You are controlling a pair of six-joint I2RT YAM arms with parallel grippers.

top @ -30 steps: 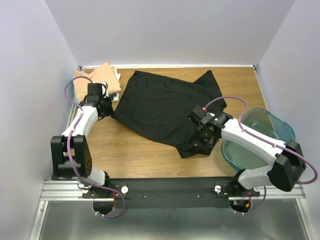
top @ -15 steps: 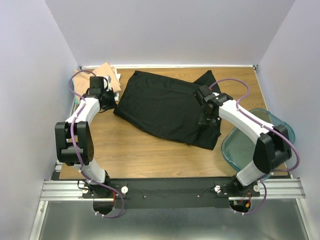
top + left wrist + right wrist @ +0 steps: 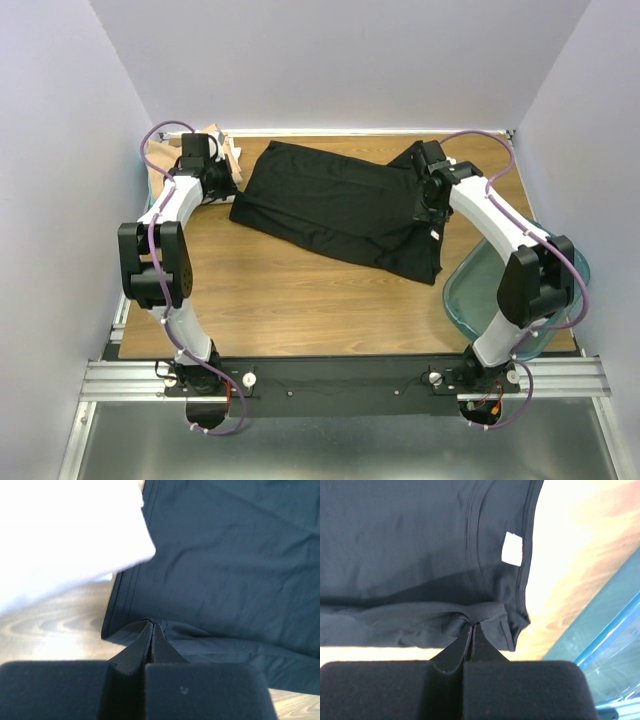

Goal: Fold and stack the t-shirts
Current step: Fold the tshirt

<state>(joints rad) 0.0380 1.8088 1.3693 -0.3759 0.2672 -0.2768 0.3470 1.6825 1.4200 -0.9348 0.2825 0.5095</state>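
Jaws of the left gripper (image 3: 151,627) are clenched on a pinch of cloth at the left edge of the plain black soft t-shirt (image 3: 340,205). Those of the right gripper (image 3: 471,626) pinch its right edge, near a small white tag (image 3: 512,548). Gripping both ends likely lets the arms carry a fold across together. The shirt lies spread on the wooden table (image 3: 300,290), between the grippers.

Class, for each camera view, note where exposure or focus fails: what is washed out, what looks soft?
Top external: even, soft light; the black t-shirt reads as a dark mass with little detail. Left wrist: the pale cloth at top left is blown out to white and blurred. Right wrist: the table glares orange-white, while the white tag is clearly outlined.
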